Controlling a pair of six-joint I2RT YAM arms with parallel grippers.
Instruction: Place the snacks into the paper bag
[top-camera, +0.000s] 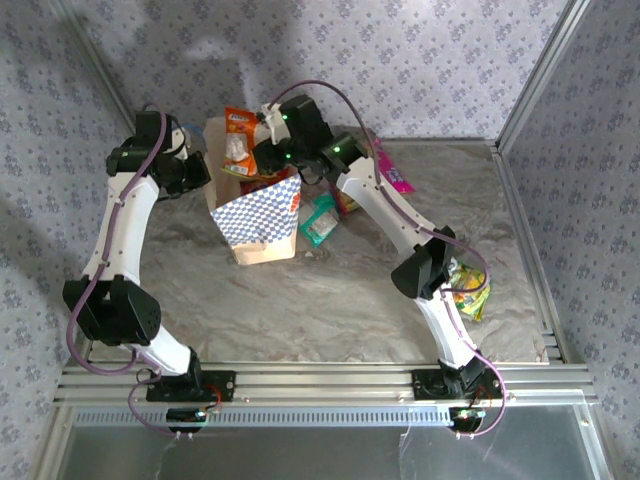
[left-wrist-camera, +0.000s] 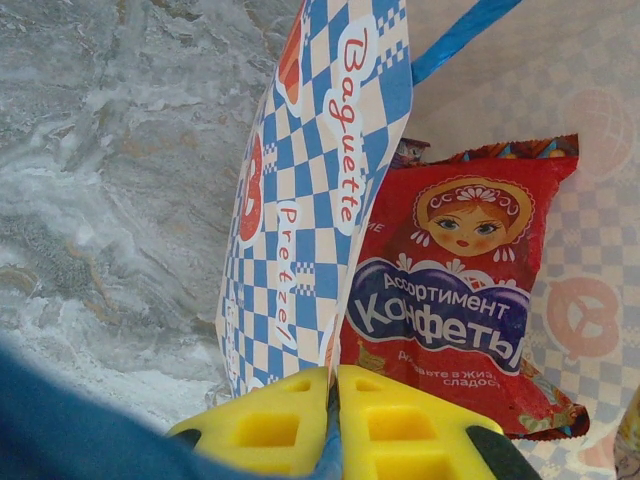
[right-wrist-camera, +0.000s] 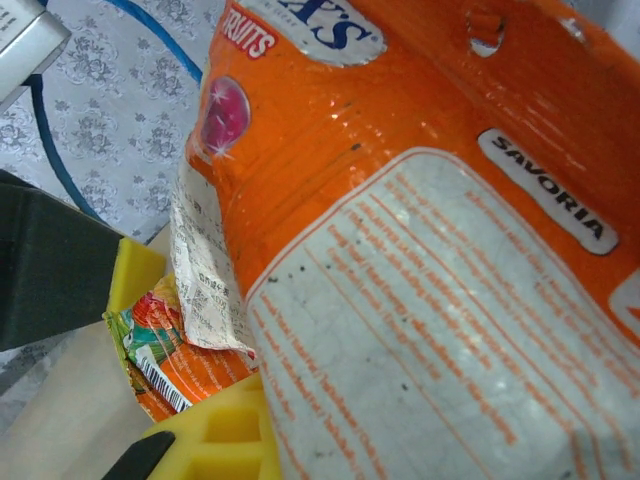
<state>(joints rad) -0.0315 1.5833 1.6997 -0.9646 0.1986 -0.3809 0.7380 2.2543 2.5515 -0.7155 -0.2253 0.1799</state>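
top external, orange packet (top-camera: 240, 135) lengthwise near-to-far, right end effector (top-camera: 258, 150) clamped on it

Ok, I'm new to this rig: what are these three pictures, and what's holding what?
Two robot arms, the left arm and the right arm, are bolted at the near edge of a table. The wide picture looks down from above and behind them. The other two come from a camera on each wrist, so the yellow pads there are each claw's own fingers. The left claw is shut on the rim of the checked paper bag; a red packet lies inside. The right claw grips an orange packet above the bag. On the table lie a teal-white packet, a magenta packet and a green-yellow packet.
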